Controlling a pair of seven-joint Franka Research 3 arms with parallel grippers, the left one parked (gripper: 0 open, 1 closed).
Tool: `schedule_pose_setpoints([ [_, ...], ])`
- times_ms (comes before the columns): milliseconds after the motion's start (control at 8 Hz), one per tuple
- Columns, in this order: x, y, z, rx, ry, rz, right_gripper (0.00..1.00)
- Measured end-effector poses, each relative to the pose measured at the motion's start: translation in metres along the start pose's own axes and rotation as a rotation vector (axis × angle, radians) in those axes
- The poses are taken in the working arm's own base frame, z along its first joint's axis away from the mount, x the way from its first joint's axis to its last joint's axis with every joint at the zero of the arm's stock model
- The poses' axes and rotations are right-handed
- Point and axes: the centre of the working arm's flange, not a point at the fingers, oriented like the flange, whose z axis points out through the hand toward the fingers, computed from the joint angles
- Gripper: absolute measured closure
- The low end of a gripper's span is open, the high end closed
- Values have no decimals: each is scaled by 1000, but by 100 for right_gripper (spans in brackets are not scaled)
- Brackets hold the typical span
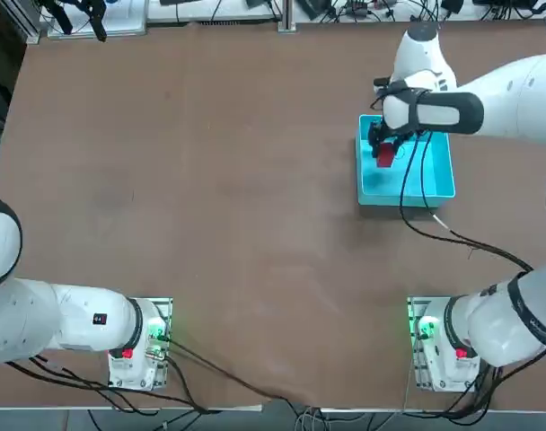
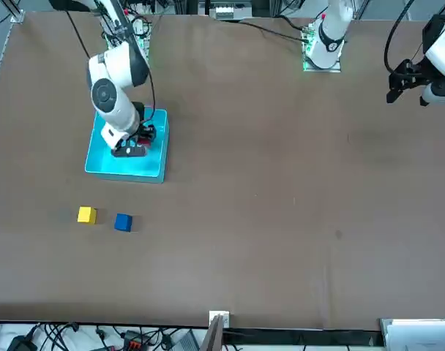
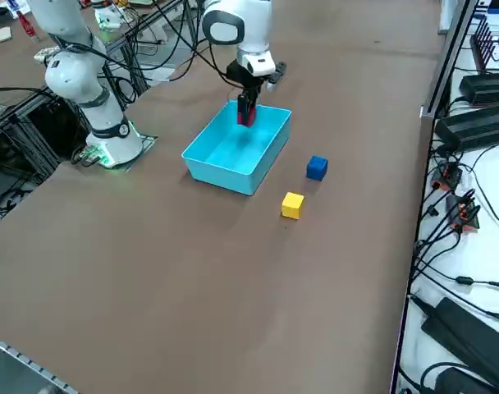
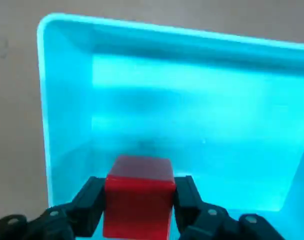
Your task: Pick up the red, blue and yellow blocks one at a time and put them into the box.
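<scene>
Brown surface [image 1: 210, 224], right tool [image 4: 138, 200] hanging over the cyan box [image 4: 67, 100], fingers either side of the red block [image 4: 138, 197]. Can't tell if they're gripping it. Blue block [image 2: 123, 222] and yellow block [image 2: 86, 215] sit on the surface beyond the box.

The red block [image 4: 138, 200], a plain cube, sits between the fingers of the right claw [image 4: 139, 207] above the inside of the box [image 3: 233, 168], a shallow, square, cyan open-topped tray resting flat on the worktop. The blue block [image 3: 317, 167] and yellow block [image 3: 292, 205] lie on the worktop outside the box, near one wall, close together but apart.
</scene>
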Motion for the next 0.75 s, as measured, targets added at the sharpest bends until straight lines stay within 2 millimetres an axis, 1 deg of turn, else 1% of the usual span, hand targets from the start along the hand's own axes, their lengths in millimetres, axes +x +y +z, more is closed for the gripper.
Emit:
schedule_pose_setpoints([
  [125,-1,-2,-1,-1,-1,2,15],
  [250,-1,-2,-6,2,6,6,0],
  [375,1,-1,-19,12,32,12,0],
  [500,11,3,-42,29,77,24,0],
  [625,28,13,-68,45,123,43,0],
  [750,54,30,-88,56,164,49,0],
])
